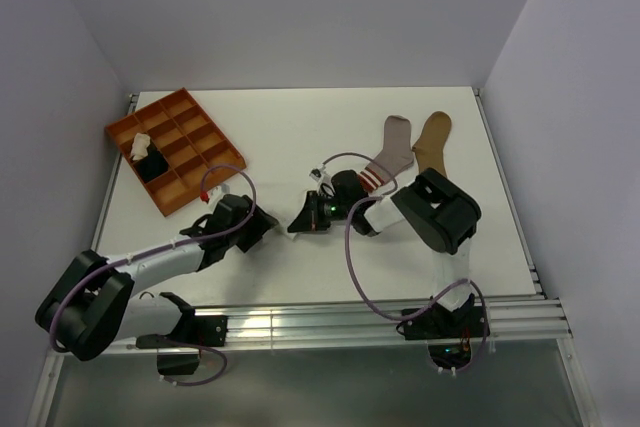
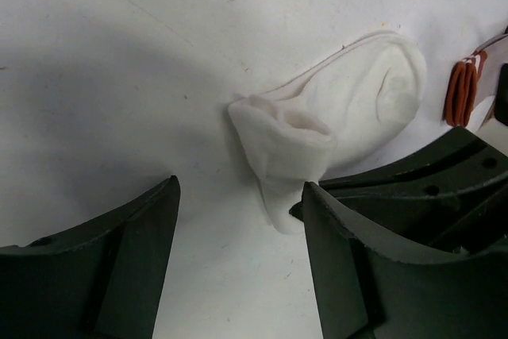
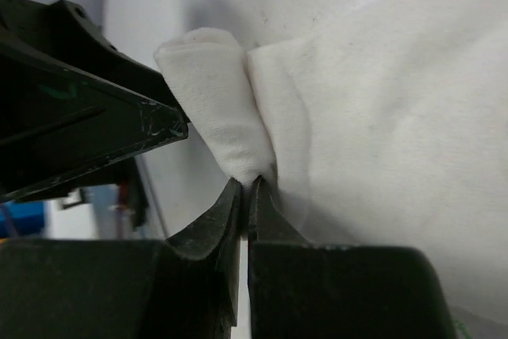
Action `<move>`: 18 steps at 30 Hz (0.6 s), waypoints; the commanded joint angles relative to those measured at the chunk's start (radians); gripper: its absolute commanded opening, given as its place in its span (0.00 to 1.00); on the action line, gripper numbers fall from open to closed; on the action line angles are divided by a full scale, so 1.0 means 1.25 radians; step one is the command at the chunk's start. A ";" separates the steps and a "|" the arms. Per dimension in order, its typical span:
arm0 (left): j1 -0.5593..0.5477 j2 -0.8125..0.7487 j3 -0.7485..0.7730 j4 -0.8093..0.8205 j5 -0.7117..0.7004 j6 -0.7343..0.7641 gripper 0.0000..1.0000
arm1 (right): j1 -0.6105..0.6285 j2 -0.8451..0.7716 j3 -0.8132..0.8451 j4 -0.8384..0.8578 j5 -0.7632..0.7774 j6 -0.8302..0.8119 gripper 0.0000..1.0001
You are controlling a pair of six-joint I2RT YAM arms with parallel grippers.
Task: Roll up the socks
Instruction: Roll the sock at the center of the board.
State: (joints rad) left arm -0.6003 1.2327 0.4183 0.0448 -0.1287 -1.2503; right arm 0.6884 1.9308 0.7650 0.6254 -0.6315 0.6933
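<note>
pinching a rolled fold of the plain white fabric sock (image 3: 230, 117), the right claw (image 3: 246, 188) has its fingers pressed almost together on the cloth. the left claw (image 2: 240, 196) is spread wide and empty, that sock just ahead of it on the white table (image 1: 300, 127). farther off, a grey sock with red-striped cuff (image 1: 392, 152) and a tan fabric sock (image 1: 433, 142) lie side by side.

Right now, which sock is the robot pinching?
The white sock: the right gripper is shut on a fold of it. The grey sock with red stripes and the tan sock lie flat, untouched.
</note>
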 commanded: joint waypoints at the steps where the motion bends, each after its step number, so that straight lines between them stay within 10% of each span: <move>1: -0.005 0.005 0.003 0.051 0.008 0.010 0.67 | -0.030 0.085 -0.050 0.120 -0.163 0.160 0.00; 18: -0.028 0.083 0.009 0.143 0.009 0.021 0.63 | -0.068 0.159 -0.012 0.063 -0.173 0.176 0.00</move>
State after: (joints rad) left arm -0.6258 1.3224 0.4156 0.1905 -0.1005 -1.2411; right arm 0.5995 2.0933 0.7521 0.8524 -0.8856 0.9752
